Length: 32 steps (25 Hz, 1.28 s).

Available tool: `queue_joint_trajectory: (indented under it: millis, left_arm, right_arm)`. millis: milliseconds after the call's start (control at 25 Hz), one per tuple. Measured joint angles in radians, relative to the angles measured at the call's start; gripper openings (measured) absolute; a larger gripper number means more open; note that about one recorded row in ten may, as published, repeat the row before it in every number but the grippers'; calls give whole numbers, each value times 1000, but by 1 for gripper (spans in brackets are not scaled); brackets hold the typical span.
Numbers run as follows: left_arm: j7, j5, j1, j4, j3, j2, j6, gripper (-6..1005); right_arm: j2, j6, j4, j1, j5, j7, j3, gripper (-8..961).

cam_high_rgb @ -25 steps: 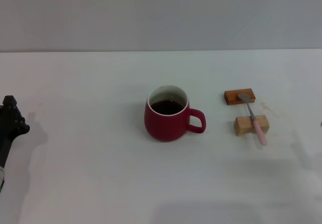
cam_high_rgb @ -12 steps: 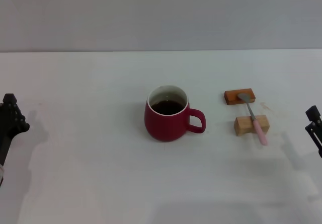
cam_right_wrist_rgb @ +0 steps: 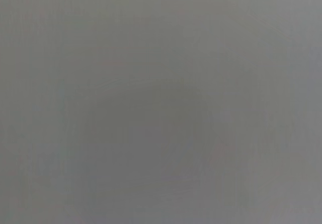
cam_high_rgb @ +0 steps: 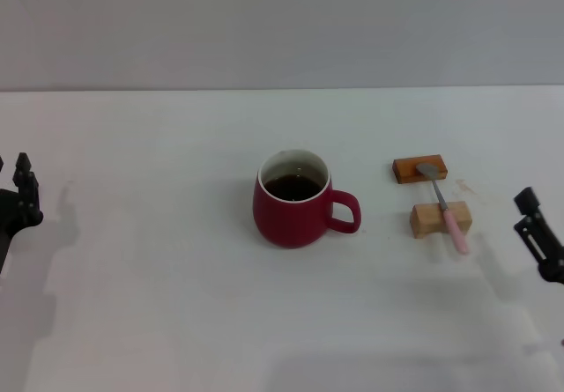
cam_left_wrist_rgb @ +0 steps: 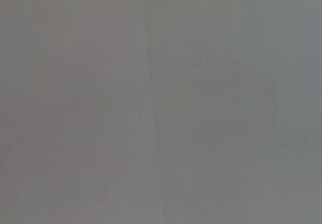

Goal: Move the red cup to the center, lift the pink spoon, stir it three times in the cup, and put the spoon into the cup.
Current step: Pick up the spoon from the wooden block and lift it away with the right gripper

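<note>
Risk sits with the pink spoon [cam_high_rgb: 448, 210] on two wooden blocks [cam_high_rgb: 440, 218], just beside the right gripper [cam_high_rgb: 531, 222]: its spread fingers may knock it off. Left gripper [cam_high_rgb: 21, 183] waits far away, only slightly open.

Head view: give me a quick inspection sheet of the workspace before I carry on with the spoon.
Surface: white table, nothing spilled that I can see.
Job's things: red cup upright near centre, dark liquid inside, handle toward the robot's right; pink spoon bridging two blocks, untouched.
Clutter: orange-brown block under the spoon's bowl, tan block under its handle.
Grippers: left gripper at the left edge, right gripper at the right edge beside the spoon; both holding nothing.
Cables: nothing seen.
Surroundings: plain grey wall; wrist views show nothing.
</note>
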Motion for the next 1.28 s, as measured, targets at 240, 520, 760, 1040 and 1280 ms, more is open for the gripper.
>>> queue_joint_trajectory:
  millis: [240, 520, 760, 1040, 1280]
  left_arm:
    - [1, -5, -8, 17, -3, -4, -36, 383]
    - [1, -3, -12, 20, -5, -3, -43, 547]
    - [1, -2, -13, 20, -6, -2, -44, 792]
    - [1, 1, -8, 20, -4, -2, -42, 844]
    - [0, 1, -8, 19, -1, -3, -42, 844]
  right_arm:
    - [1, 89, 20, 14, 0, 4, -19, 792]
    - [2, 213, 40, 18, 0, 5, -24, 792]
    - [3, 272, 62, 24, 3, 5, -24, 791]
    - [3, 329, 71, 34, 6, 6, -20, 791]
    - [3, 336, 68, 45, 7, 6, -13, 791]
